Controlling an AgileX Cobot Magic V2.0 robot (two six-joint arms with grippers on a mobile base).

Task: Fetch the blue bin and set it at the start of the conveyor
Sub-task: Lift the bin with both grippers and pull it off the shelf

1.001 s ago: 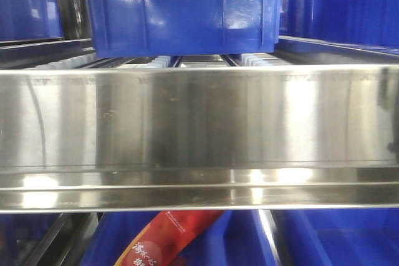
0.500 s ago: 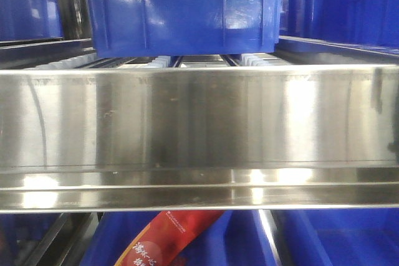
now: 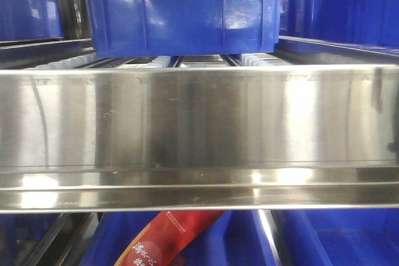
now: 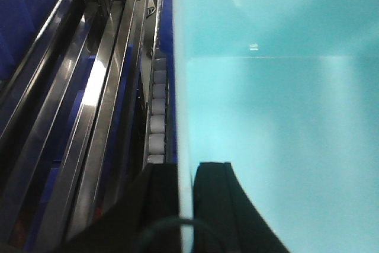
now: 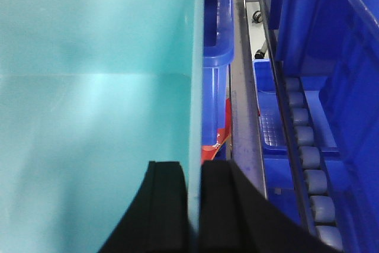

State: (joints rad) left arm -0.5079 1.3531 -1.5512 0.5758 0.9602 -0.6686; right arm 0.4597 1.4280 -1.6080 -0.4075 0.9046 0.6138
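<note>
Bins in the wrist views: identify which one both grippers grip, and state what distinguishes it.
The pale aqua bin, smooth-walled, its walls pinched by the left gripper and right gripper. The other crates are dark royal blue, ungripped.

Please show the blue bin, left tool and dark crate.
blue bin (image 4: pixel 278 146): left wrist view, inner surface.
left tool (image 4: pixel 185 173): left wrist view, between fingertips.
dark crate (image 3: pixel 181 10): front view, front wall.

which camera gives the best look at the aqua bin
The left wrist view, narrowly: the blue bin fills over half, its wall pinched by the left gripper. The right wrist view shows nearly as much, opposite wall in the right gripper. The front view shows none of it.
</note>
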